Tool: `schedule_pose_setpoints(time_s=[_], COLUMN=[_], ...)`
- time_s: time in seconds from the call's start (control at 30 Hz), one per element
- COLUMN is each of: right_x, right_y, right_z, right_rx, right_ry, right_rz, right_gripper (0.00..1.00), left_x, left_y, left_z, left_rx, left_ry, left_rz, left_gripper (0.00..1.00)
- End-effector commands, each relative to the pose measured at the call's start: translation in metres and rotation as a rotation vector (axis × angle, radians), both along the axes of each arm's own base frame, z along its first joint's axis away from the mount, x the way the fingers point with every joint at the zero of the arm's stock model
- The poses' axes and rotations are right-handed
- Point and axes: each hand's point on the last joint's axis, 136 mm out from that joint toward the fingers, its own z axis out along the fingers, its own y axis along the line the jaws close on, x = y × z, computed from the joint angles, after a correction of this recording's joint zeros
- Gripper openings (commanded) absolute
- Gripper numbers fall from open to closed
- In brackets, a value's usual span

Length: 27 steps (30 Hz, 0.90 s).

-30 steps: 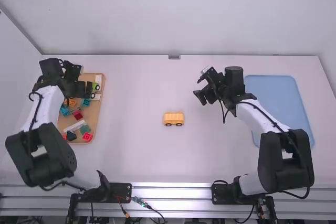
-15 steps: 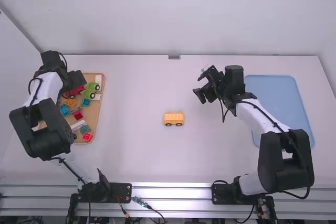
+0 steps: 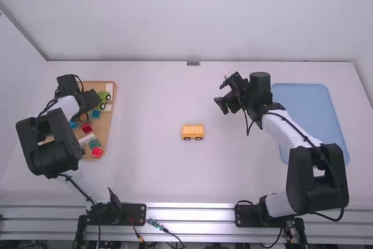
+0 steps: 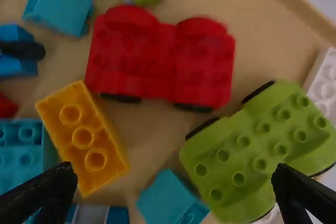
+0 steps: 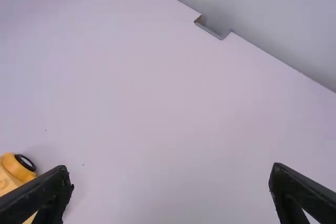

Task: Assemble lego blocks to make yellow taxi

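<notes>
The high view had the left gripper point(image 3: 92, 100) above the tan tray point(image 3: 106, 122), its two fingers spread wide in the left wrist view. Below it there, a red car point(image 4: 160, 59), a green car point(image 4: 252, 156) and an orange block point(image 4: 81, 137) lay on the tray, with a teal block point(image 4: 21, 148) just beside the orange one. Farther along the tray, on the near side, were a white block point(image 3: 87, 139) and a bright red block point(image 3: 97, 152). The right gripper point(image 3: 221, 97) was up over the table, right of the middle, its fingers also wide apart. Between the two grippers but nearer the camera, the yellow car point(image 3: 193, 132) stood by itself on its wheels. All this was on a smooth white table point(image 3: 157, 173), with a blue tray point(image 3: 306, 103) on the right, partly behind the right arm. A small metal bracket point(image 3: 193, 63) sat at the table's far edge, against a plain pale wall point(image 3: 192, 16). Along the near edge ran a silvery metal rail point(image 3: 189, 230), loose cables point(image 3: 170, 234) hanging across it.
</notes>
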Motion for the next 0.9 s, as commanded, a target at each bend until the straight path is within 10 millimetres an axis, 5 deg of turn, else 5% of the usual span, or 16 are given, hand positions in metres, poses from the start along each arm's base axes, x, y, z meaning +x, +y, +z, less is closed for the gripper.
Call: schedule_pose_setpoints(time_s=[0.0,0.23,0.6,0.87], right_x=[0.008,0.008,0.007,0.007], right_y=[-0.002,-0.002,-0.002,-0.001], right_z=[0.012,0.011,0.011,0.011], right_rx=[0.018,0.022,0.022,0.028], right_ry=[-0.019,-0.012,-0.009,-0.005], right_rz=[-0.019,-0.024,-0.022,-0.026], right_gripper=[0.99,0.99,0.99,0.99], left_x=[-0.007,-0.006,-0.034,-0.016], left_y=[0.005,0.019,0.042,0.042], left_z=[0.0,0.024,0.021,0.017], left_rx=[-0.039,-0.085,-0.129,-0.135], left_ry=[0.01,-0.008,0.023,-0.021], left_rz=[0.118,0.23,0.352,0.318], left_gripper=[0.99,0.99,1.0,1.0])
